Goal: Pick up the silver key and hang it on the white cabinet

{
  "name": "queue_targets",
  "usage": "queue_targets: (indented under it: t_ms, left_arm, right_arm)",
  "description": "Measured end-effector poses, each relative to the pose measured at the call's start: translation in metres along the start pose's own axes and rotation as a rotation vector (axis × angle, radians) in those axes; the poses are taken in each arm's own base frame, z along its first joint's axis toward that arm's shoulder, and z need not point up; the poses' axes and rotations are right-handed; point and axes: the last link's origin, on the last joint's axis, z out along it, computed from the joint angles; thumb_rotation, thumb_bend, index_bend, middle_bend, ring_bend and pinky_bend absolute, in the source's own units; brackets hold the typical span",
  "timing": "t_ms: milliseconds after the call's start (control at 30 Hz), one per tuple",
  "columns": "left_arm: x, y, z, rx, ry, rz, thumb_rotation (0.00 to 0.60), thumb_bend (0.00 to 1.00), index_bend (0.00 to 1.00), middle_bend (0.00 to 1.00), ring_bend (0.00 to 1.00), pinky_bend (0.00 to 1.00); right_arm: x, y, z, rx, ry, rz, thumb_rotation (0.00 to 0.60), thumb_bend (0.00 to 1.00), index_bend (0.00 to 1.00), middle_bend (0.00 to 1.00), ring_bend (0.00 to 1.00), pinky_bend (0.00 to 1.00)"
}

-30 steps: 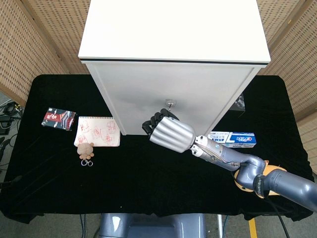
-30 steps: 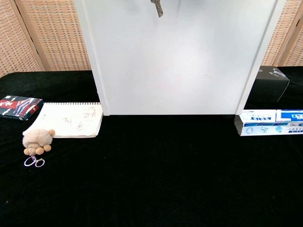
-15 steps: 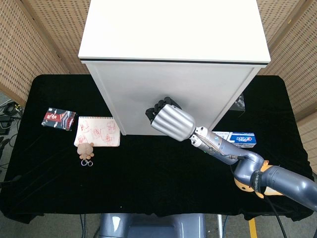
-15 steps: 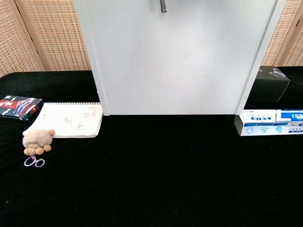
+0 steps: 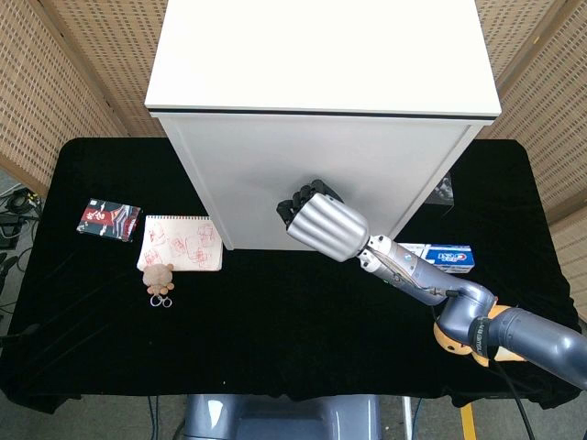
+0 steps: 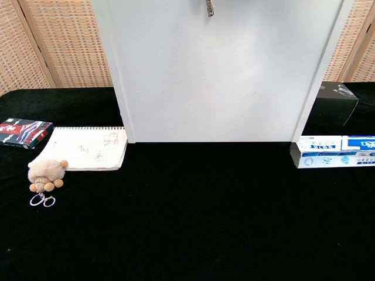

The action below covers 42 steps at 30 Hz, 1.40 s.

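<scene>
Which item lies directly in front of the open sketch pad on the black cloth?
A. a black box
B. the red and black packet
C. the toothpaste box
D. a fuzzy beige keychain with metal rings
D: the fuzzy beige keychain overlaps the near edge of the sketch pad, its metal rings toward the robot.

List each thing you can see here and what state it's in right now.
Right hand: raised against the cabinet front, fingers curled.
Silver key: tip shows at the chest view's top edge, against the cabinet.
White cabinet: upright, closed.
Notebook: lying flat, drawn page up.
Toothpaste box: lying flat.
</scene>
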Motion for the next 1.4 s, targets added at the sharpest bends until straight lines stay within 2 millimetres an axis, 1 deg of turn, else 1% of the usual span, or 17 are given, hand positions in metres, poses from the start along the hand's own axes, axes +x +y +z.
queue_targets:
  t_ms: [467,867,1133,1267,1400]
  left_arm:
    - [-0.002,0.003,0.0,-0.003,-0.002,0.008,0.6,0.0,0.0,0.0,0.0,0.0]
    - [-0.002,0.003,-0.001,-0.005,-0.001,0.009,0.6,0.0,0.0,0.0,0.0,0.0]
    - [-0.002,0.004,-0.001,-0.006,-0.001,0.01,0.6,0.0,0.0,0.0,0.0,0.0]
    - [-0.002,0.004,-0.001,-0.007,-0.001,0.011,0.6,0.0,0.0,0.0,0.0,0.0]
    - [-0.002,0.004,-0.001,-0.007,-0.002,0.011,0.6,0.0,0.0,0.0,0.0,0.0]
  right_arm:
    - [-0.003,0.008,-0.016,0.007,-0.013,-0.016,0.6,0.56,0.75,0.89,0.88,1.0]
    - [-0.004,0.015,-0.024,0.003,-0.024,-0.03,0.6,0.56,0.75,0.89,0.88,1.0]
    - [-0.006,0.014,-0.027,0.012,-0.03,-0.035,0.6,0.56,0.75,0.89,0.88,1.0]
    - [-0.006,0.015,-0.028,0.011,-0.032,-0.038,0.6,0.53,0.68,0.89,0.88,1.0]
    - [-0.006,0.015,-0.03,0.011,-0.036,-0.037,0.6,0.48,0.64,0.89,0.87,1.0]
